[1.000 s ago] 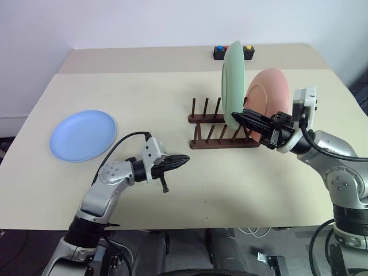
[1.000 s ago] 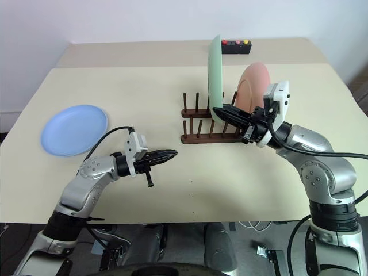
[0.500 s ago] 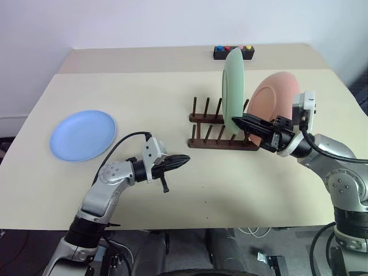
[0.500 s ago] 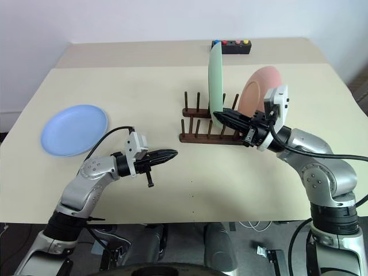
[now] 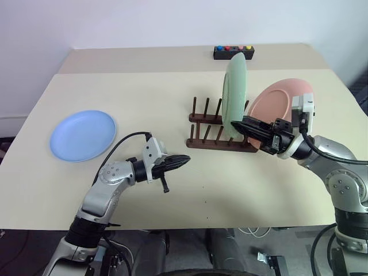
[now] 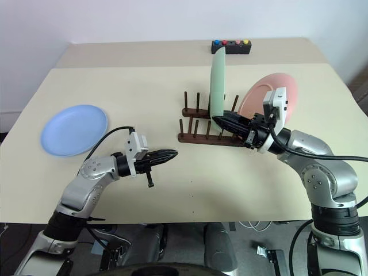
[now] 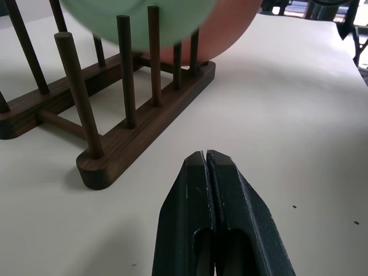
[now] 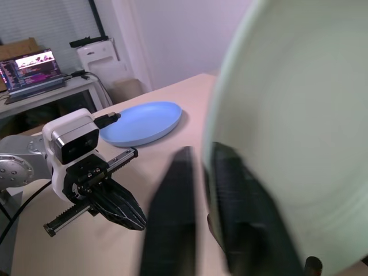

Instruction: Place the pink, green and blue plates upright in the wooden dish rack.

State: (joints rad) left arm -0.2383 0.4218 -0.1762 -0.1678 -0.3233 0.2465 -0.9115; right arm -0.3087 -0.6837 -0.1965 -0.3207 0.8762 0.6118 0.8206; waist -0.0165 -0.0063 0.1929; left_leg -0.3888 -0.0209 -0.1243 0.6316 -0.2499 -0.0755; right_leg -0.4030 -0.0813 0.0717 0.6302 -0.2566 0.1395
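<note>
The pale green plate [image 5: 235, 86] stands upright between the pegs of the wooden dish rack [image 5: 221, 144]. My right gripper [image 5: 238, 123] is at the plate's lower edge, its fingers parted with the rim between them. The pink plate [image 5: 283, 99] leans back to the right at the rack's right end. Flat on the table at the far left lies the blue plate [image 5: 83, 135]. My left gripper [image 5: 185, 158] is shut and empty, hovering over the table short of the rack's left end [image 7: 92, 167].
A small black box with coloured buttons [image 5: 233, 53] sits at the back of the table behind the rack. Bare tabletop [image 5: 144, 98] stretches between the blue plate and the rack.
The pink plate has tipped back to the right. The rack has slid and turned slightly. My right gripper's fingers have parted on the green plate's rim. The left arm has stayed still.
</note>
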